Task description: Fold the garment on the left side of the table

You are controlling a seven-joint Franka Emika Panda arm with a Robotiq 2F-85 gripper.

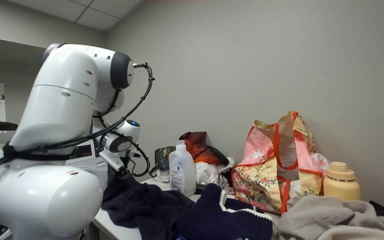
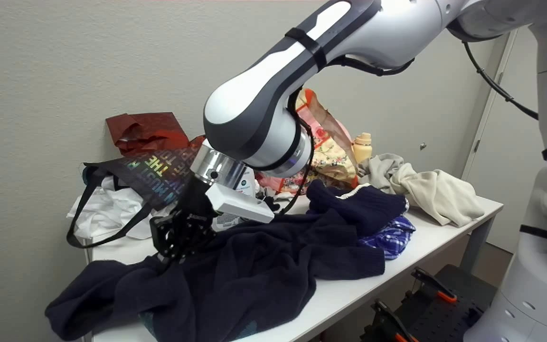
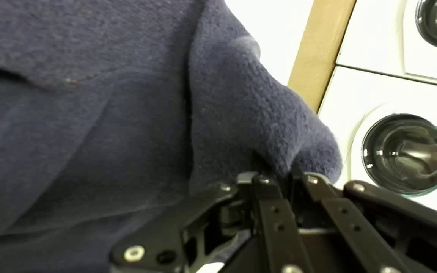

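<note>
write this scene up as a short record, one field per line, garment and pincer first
garment: dark garment, lying rumpled on the white table
pincer: pincer, closed on bunched cloth of the garment
fold: not done yet
other cloth: navy knit with white trim, blue plaid cloth, beige cloth
containers: translucent jug, floral bag, yellow bottle
beyond table: white machine with round glass door

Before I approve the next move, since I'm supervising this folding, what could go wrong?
The gripper seems to pinch a bunched bit of the dark garment, which may slip free. Its end overhanging the table edge could drag the rest down. The bottle behind it might get knocked.
</note>
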